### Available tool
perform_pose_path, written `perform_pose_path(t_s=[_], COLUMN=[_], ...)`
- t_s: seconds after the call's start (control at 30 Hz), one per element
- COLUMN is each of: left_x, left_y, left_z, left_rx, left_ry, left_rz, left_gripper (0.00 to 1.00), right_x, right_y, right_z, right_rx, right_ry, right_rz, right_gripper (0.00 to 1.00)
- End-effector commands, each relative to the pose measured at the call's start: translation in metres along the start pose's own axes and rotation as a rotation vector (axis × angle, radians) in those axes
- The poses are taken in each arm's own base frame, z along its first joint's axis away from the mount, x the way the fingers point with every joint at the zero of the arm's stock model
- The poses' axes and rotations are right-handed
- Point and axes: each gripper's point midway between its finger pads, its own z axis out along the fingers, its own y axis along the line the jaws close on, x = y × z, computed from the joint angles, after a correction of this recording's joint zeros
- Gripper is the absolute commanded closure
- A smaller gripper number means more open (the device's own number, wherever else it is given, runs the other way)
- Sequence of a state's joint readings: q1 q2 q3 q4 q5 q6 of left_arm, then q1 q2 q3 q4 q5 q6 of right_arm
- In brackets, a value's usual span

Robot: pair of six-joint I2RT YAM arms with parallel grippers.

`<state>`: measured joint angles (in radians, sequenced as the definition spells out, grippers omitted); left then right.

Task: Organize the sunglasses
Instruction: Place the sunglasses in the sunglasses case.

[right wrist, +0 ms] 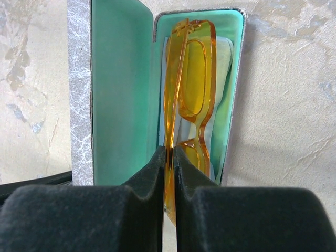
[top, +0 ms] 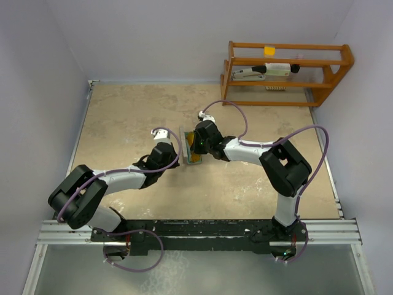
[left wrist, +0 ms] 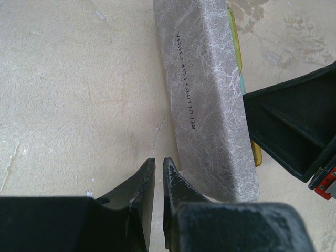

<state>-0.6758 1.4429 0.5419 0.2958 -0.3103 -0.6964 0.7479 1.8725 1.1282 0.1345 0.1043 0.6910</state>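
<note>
Top view: grey case (top: pixel 186 139) lies open mid-frame on the tabletop (top: pixel 123 117), both arms meeting at it. Wooden rack (top: pixel 288 98) at upper right. Writing on its items is too small to read.

Right wrist view only: mint-green lining of the case (right wrist: pixel 121 89). The orange sunglasses (right wrist: pixel 191 84) sit in the tray half, right of the upright lid, on edge over a pale cloth (right wrist: pixel 226 58). Right claw (right wrist: pixel 168 153) is clenched on the thin orange frame at the lower end of the sunglasses.

Left wrist view only: the marbled grey outside of the lid (left wrist: pixel 210 100), printed lengthwise "REFUELING FOR CHINA". Left claw (left wrist: pixel 159 164) is clenched with nothing between its fingers, a thin slit remaining. It sits low in frame just beside the lid's lower left edge. Contact cannot be told. A yellow-green sliver of the interior shows along the lid's right edge.
</note>
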Motion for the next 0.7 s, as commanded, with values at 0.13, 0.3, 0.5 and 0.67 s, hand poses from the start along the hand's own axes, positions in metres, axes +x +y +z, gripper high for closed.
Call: perform_pose_path(t_s=[0.13,0.3,0.5,0.67], left_x=[-0.017,-0.015,-0.015,-0.016], left_y=[-0.014,-0.012,-0.012,-0.014], left_z=[0.0,0.0,0.0,0.0], left_rx=[0.029,0.026,0.028,0.032], left_ry=[-0.042,-0.04,-0.039,-0.042], left_rz=[-0.017,-0.016,-0.016,-0.019], left_gripper=[0.92,0.92,0.92,0.92], right_x=[-0.008,-0.006,-0.008,-0.019], right_y=[0.026,0.026,0.019,0.013], right_z=[-0.011,-0.01,-0.013,-0.024], right_rx=[-0.12,-0.128,-0.094,-0.043], right_ry=[-0.03,-0.025,-0.037,-0.057], right_rz=[0.029,0.043,0.028,-0.005], right_gripper=[1.0,0.9,0.77,0.73])
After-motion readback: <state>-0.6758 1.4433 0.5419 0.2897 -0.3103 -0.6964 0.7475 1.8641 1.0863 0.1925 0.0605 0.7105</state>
